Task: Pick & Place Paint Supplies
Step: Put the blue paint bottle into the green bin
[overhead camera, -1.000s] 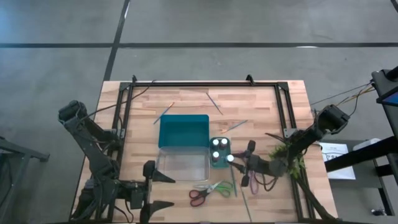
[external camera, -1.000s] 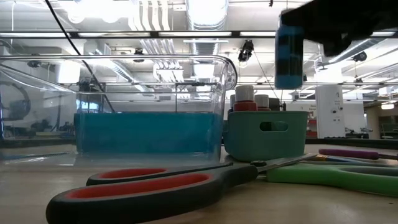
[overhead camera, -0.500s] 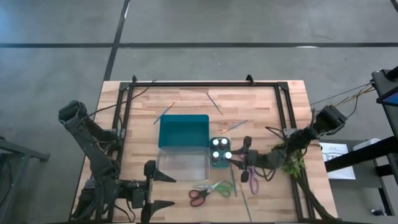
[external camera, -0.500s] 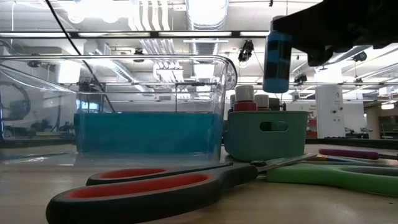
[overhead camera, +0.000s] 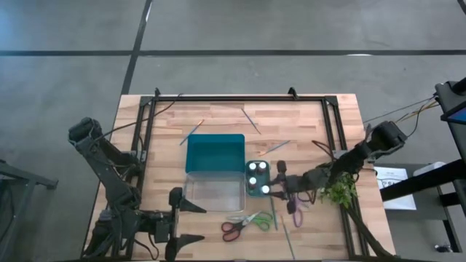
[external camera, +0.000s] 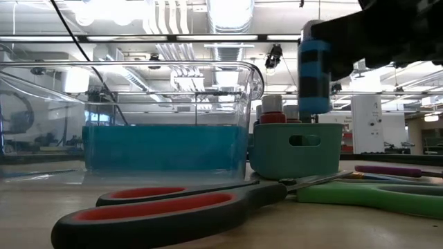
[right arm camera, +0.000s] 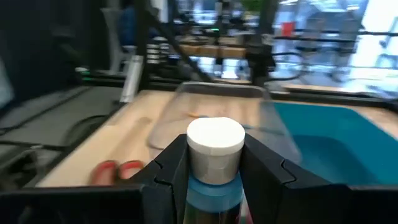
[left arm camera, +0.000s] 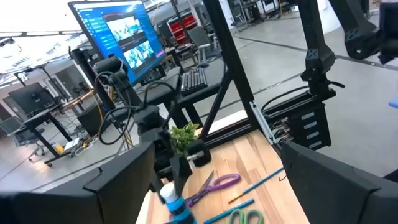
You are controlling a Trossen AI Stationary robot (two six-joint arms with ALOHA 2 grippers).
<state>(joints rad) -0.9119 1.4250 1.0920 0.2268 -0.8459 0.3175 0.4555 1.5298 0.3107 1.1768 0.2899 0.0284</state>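
Blue paint bottle [external camera: 314, 76] hangs upright in right end effector [right arm camera: 211, 171].

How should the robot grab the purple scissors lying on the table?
Probably from straight above, pinching across the blades near the pivot. The purple scissors lie flat on the table, so only a top approach fits fingers on both sides, and the handle loops are wider. The right gripper holds a blue paint bottle, so it must release that first.

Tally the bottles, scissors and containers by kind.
White-capped paint bottles showing: 4, including the blue bottle in the right gripper jaws
Scissors: 3, red-handled scissors, green-handled scissors, purple-handled scissors
Containers: 3, teal tray, clear tub, small teal bin
Total: 10
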